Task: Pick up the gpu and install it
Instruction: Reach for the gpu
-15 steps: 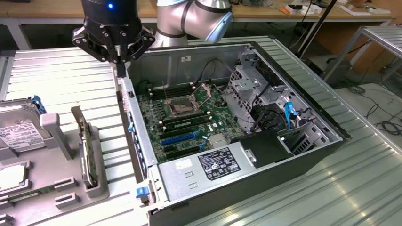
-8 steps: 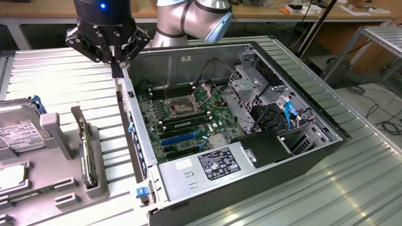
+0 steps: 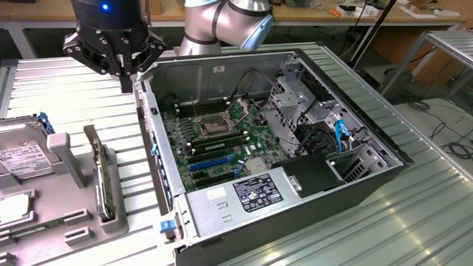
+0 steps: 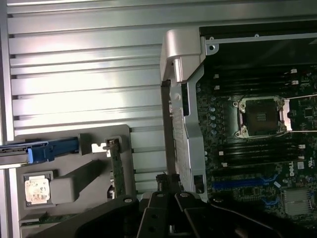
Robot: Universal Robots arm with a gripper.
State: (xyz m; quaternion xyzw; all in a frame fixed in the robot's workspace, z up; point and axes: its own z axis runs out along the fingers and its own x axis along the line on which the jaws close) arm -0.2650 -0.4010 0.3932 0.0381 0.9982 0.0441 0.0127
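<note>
We see the gripper [image 3: 127,83] hanging above the ribbed metal table [image 3: 66,94], just outside the open computer case [image 3: 159,166], by the case's corner nearest the arm. It appears pressed together and it holds nothing. The gpu [image 3: 102,177] is well apart from it. The card stands upright on its long edge in a slot of the grey tray [image 3: 77,194], along the tray's edge that faces the case. That tray lies on the table beside the case, toward the table's edge at the exterior view's left. Further in on the same tray, away from the case, a hard drive [image 3: 22,158] with a white label sits in a blue-tabbed holder, and a narrow green memory stick [image 3: 33,227] lies flat near the tray's corner. Inside the case the motherboard [image 3: 221,138] is exposed, with its processor socket near the middle and blue expansion slots nearer the power supply [image 3: 251,194]; we see no card seated in those slots.
</note>
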